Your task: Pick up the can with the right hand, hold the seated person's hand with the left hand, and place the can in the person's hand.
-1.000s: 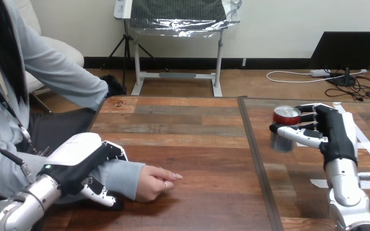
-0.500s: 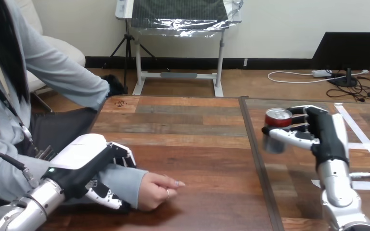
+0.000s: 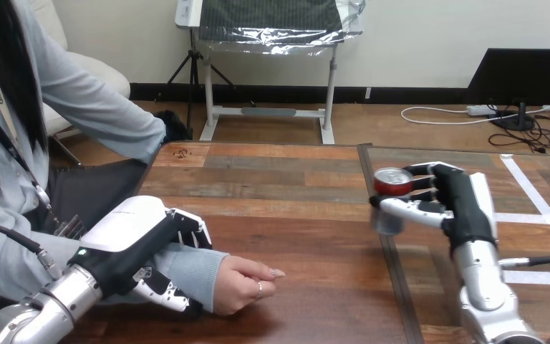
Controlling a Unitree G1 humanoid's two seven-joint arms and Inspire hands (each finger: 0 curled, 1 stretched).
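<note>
A can (image 3: pixel 389 199) with a red top band and silver body hangs above the table at centre right, with my right hand (image 3: pixel 452 204) shut on it, thumb across its front. At lower left my left hand (image 3: pixel 140 241) wraps over the grey-sleeved forearm of the person, thumb underneath and fingers curled over the top. The person's hand (image 3: pixel 246 284) rests on the table just past my fingers, loosely curled, knuckles up. The can is well to the right of the person's hand.
The wooden table (image 3: pixel 286 193) has a dark seam (image 3: pixel 379 236) running front to back under the can. White tape strips (image 3: pixel 537 208) mark the right part. The person sits at the left edge.
My right hand has carried the can leftwards, from over the right table part to above the seam. My left hand and the person's forearm have slid slightly to the right.
</note>
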